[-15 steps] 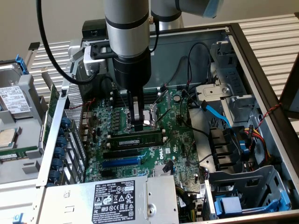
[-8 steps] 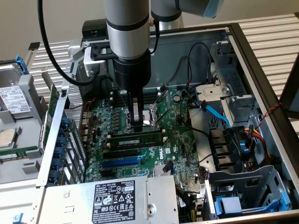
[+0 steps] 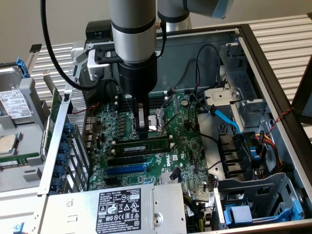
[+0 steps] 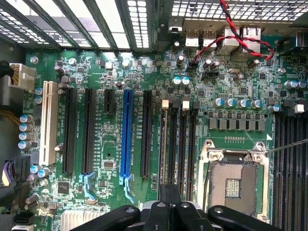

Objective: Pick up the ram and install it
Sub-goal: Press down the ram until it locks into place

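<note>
Here the end effector hangs upright over the middle of the board, in the centre of the exterior view. Its fingers are pressed together with no gap between them, and nothing is clamped between them. They point straight down, which suits pushing on a narrow edge rather than grasping.

The ram sits just under the fingertips, a little below centre in the exterior view. It runs lengthwise across the frame, parallel to the black slots and the blue slot beneath it. It seems to stand on edge in a memory slot next to the socket, with its pale label facing the camera. From this angle I cannot tell whether it is fully seated or only resting in the slot's mouth. Nor can I tell whether the fingertips touch its top edge or stop just short.

The stick has to line up with its slot along the whole length, so the arm comes at it from directly above. The open case lies flat, which leaves that approach free. Loose cables lie toward the exterior view's right, apart from the ram, and the power supply fills the lower part of the frame, well away from the work. I judge the pick-up done and the installing in hand.
</note>
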Motion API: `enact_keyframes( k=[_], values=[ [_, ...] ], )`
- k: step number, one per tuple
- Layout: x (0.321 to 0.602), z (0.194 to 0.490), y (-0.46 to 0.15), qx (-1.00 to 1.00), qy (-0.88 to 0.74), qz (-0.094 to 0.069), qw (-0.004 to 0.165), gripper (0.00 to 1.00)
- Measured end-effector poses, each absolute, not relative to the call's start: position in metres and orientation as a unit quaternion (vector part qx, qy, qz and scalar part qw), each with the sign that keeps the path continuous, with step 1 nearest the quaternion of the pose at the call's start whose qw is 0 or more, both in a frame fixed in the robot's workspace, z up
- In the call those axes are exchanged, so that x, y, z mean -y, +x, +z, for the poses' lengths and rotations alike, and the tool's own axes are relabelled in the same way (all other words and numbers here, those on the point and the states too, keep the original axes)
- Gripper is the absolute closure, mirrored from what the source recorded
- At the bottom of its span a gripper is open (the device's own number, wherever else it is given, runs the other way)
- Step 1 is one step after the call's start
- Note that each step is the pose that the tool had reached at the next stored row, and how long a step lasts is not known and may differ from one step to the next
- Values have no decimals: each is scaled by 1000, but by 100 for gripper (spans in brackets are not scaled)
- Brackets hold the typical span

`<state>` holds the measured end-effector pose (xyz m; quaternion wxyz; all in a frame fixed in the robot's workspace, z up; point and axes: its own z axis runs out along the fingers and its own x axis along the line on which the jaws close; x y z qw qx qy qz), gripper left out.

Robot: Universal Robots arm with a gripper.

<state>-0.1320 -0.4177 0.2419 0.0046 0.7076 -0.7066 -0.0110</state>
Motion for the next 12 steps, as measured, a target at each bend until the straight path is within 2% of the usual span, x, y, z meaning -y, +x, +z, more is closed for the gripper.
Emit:
enact_keyframes(
  k=[12],
  values=[
    [418,239,-132,707,708,-12,5,89]
  ],
)
